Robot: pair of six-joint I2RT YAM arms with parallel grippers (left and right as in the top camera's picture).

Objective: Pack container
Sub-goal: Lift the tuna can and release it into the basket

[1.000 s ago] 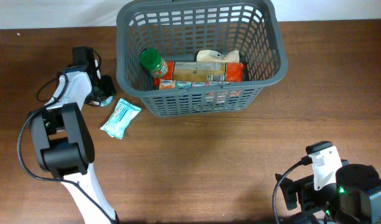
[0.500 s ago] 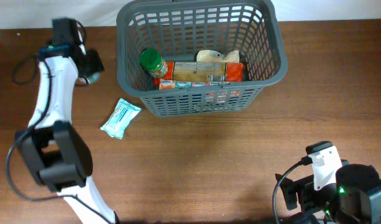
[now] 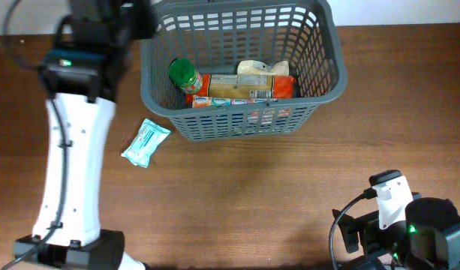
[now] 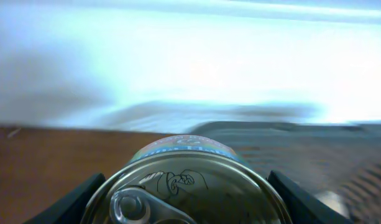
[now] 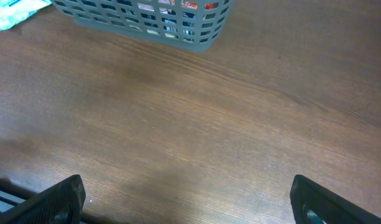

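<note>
The container is a dark-grey slotted basket at the back middle of the table. It holds a green-lidded jar, a beige packet and orange-red packages. My left gripper is shut on a metal can with a pull-tab lid. In the overhead view the left arm is raised by the container's back left corner, and the can is hidden there. The container's rim shows blurred ahead in the left wrist view. My right gripper is open and empty over bare table at the front right.
A blue-white wipes packet lies on the table left of the container's front; it also shows in the right wrist view. The right arm's base sits at the front right corner. The container's front wall shows in the right wrist view.
My left arm has lifted from the table left of the container and swung up and right to its back left corner, carrying the can. The right arm has not moved.
</note>
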